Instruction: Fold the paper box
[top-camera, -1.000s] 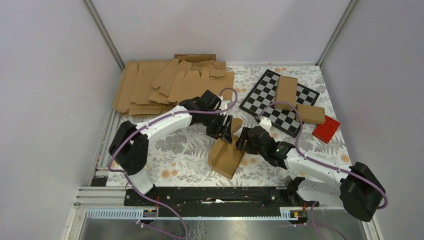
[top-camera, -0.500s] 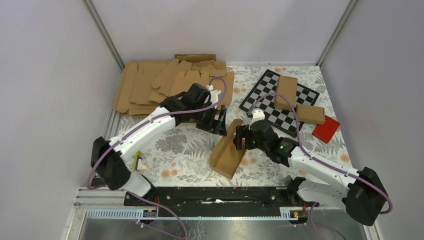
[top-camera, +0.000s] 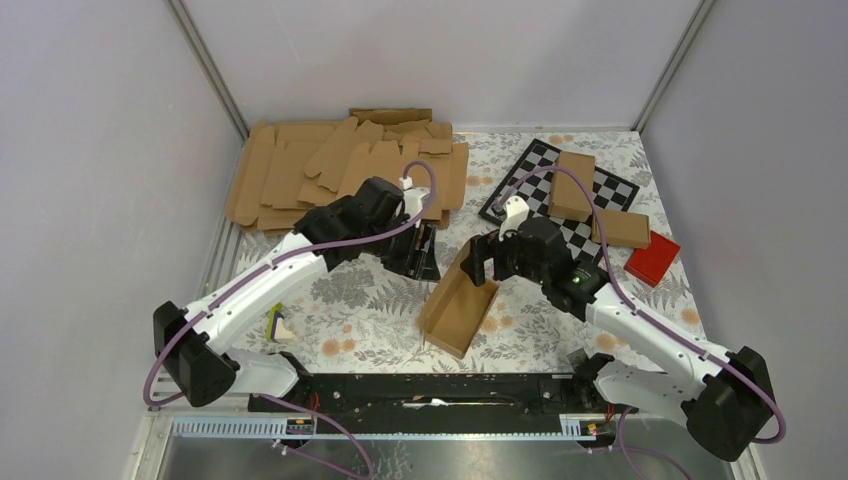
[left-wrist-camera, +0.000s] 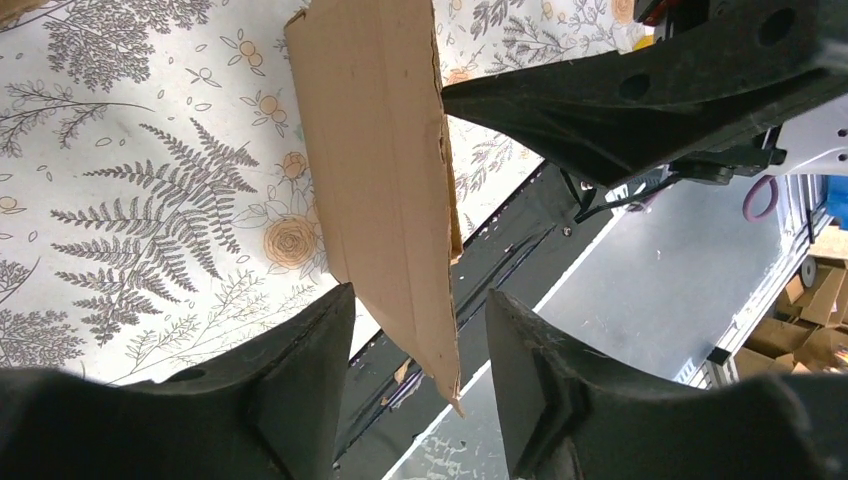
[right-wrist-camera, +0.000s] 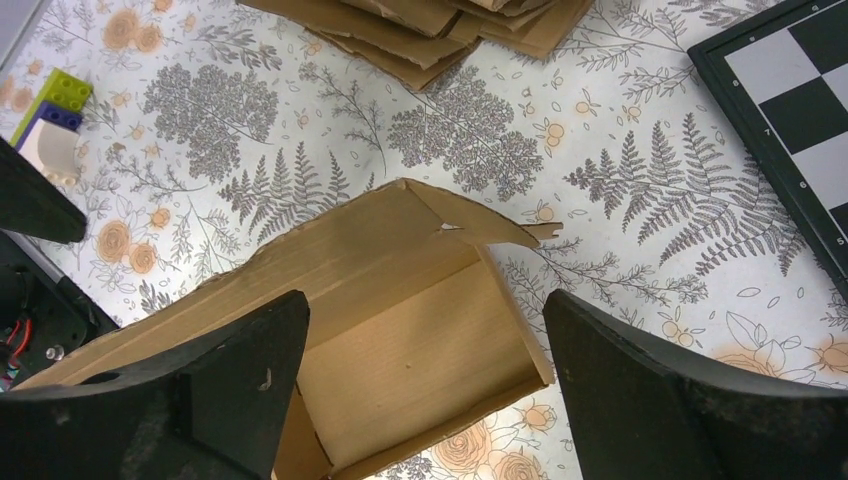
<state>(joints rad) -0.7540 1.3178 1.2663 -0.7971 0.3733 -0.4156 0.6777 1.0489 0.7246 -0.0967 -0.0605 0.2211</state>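
The step in hand seemed to be the closing of the far end of the paper box (top-camera: 458, 305): the long walls were already raised, but the end flaps and the lid were not yet tucked in. The box lay near the middle of the table, its long axis running from 7 to 1 o'clock. It looked like an open trough of plain brown cardboard. In the right wrist view, the box (right-wrist-camera: 410, 300) showed a bare floor, one tall side wall and a loose, slightly ragged flap at its 1 o'clock corner.

The right gripper (top-camera: 483, 268) hovered over that end, fingers wide apart and holding nothing. The left gripper (top-camera: 420, 252) stood at about 10 o'clock from the box, also spread open and empty, apart from the cardboard.

I think the next move called for one gripper to steady a wall while the other pushes the loose flap inward.
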